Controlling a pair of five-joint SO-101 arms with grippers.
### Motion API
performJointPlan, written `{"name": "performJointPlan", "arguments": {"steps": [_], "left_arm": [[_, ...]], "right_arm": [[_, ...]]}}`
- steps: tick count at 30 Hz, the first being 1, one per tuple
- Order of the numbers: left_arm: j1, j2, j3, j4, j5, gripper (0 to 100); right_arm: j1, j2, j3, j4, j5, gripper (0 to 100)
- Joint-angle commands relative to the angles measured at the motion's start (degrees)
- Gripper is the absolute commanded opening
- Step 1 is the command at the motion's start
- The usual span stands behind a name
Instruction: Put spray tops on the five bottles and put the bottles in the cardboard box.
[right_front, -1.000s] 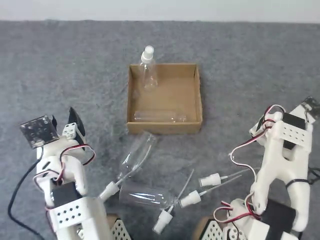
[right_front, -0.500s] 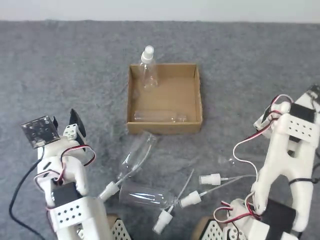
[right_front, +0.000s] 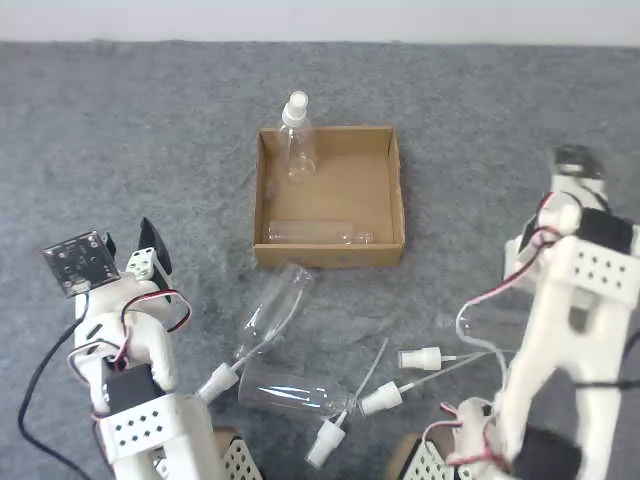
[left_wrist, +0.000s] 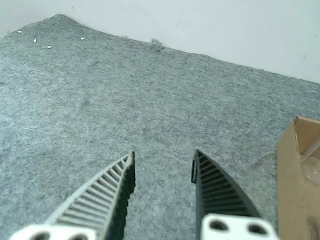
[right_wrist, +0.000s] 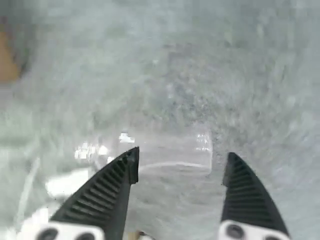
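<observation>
Seemingly mid-pickup, the right gripper (right_wrist: 182, 153) hangs partly open over a lying clear bottle (right_wrist: 170, 150) at the high view's lower right, so opening wider, then lowering and closing should come next; the left gripper (left_wrist: 164, 153) gapes idle.

The left arm (right_front: 130, 350) sits folded at the near left, the left gripper (left_wrist: 164, 155) with its 2 fingers spread apart. The right arm (right_front: 575, 300) stands tall, the right gripper (right_wrist: 183, 153) angled downward, fingers partly open.

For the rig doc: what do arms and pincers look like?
White shells, black servos, perforated plates, red, black and white cables on left arm and right arm. Black, ribbed, tapering fingers on white mounts for left pincer and right pincer.
</observation>
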Motion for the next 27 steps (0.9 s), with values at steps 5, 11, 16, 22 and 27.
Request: {"name": "performJointPlan", "arguments": {"steps": [5, 11, 16, 22, 27], "left_arm": [[-0.3, -0.8, -0.9, -2.0, -0.4, 18], [-0.3, -0.8, -0.9, -2.0, -0.4, 18], [-0.3, -0.8, -0.9, -2.0, -0.4, 18], [-0.3, -0.8, -0.9, -2.0, -0.4, 18], [-0.3, -0.8, -0.9, -2.0, -0.4, 18]], "right_arm": [[-8.1, -17.6, -0.2, 5.7, 16.9, 20.3], [-14.5, -21.3, 6.4, 6.3, 23.0, 20.6], [-15.4, -18.3, 8.7, 6.3, 30.3, 29.3], [-15.2, -10.9, 9.5, 6.3, 41.8, 40.3], [-15.3, -4.1, 9.5, 5.7, 48.6, 40.3]]}}
